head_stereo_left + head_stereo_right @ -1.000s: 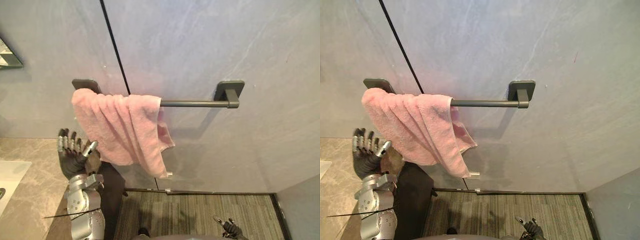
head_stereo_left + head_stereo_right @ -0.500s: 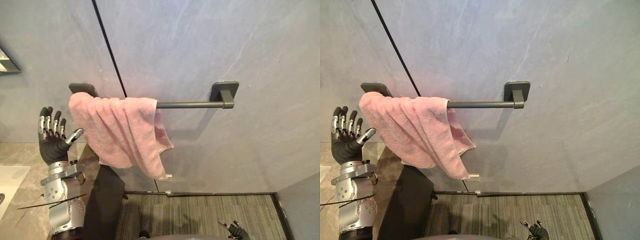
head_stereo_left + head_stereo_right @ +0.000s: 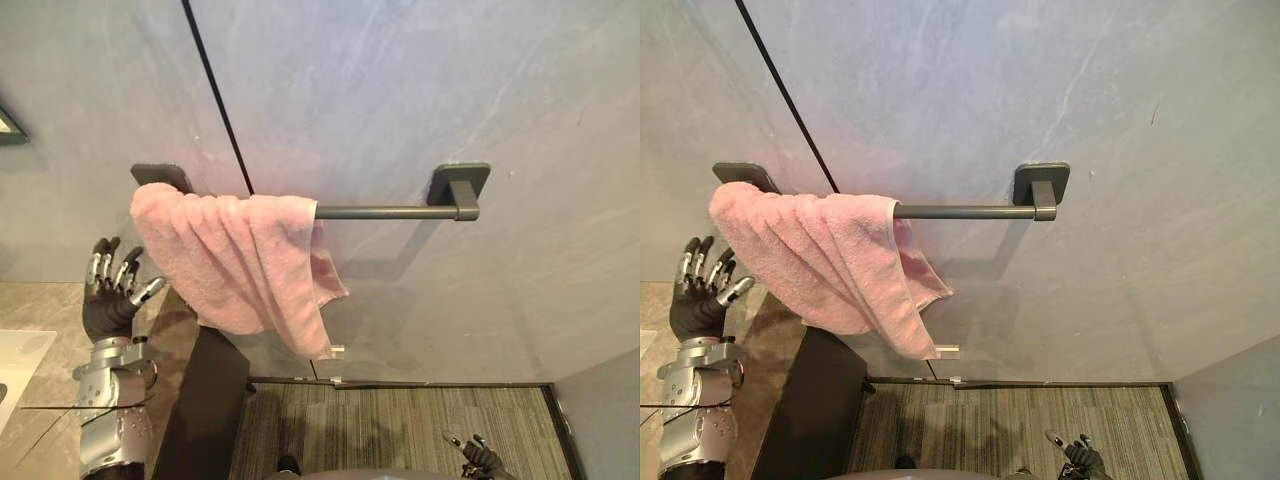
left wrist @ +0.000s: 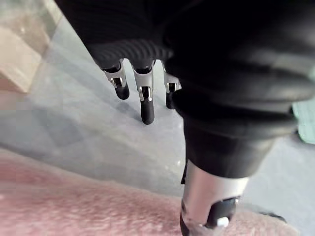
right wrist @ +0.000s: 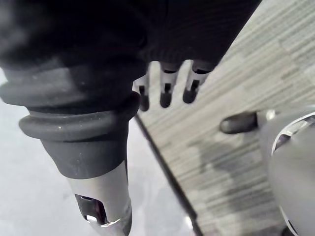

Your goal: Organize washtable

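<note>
The left hand [image 3: 112, 295] is raised with its palm toward the wall, its fingers [image 4: 146, 105] straight and fanned apart with the thumb held out to the side. It grips nothing. It stands just beside and a little below the left end of the pink towel [image 3: 240, 265], apart from the cloth. Half a second ago it was held somewhat higher against the towel's edge, fingers pointing straight up; now it sits lower, with the fingers leaning slightly toward the towel. A second ago it was lower again and closer in under the cloth. The towel itself hangs as it did in both earlier pictures. It is bunched over the left end of the dark rail [image 3: 385, 211] on the grey wall [image 3: 420, 90], with one corner trailing down to the right and the right half of the rail bare. Under the left arm lies the beige stone surface [image 3: 35, 305]. A white basin [image 3: 18, 355] is set into it at the picture's edge, and too little of the basin shows to tell what is in it. The dark side of the cabinet [image 3: 205, 400] drops from the surface to the striped floor [image 3: 400, 420]. The right hand [image 3: 470, 458] hangs low over that floor, well apart from the towel, its fingers [image 5: 165, 96] loosely straight and holding nothing, much as before.
</note>
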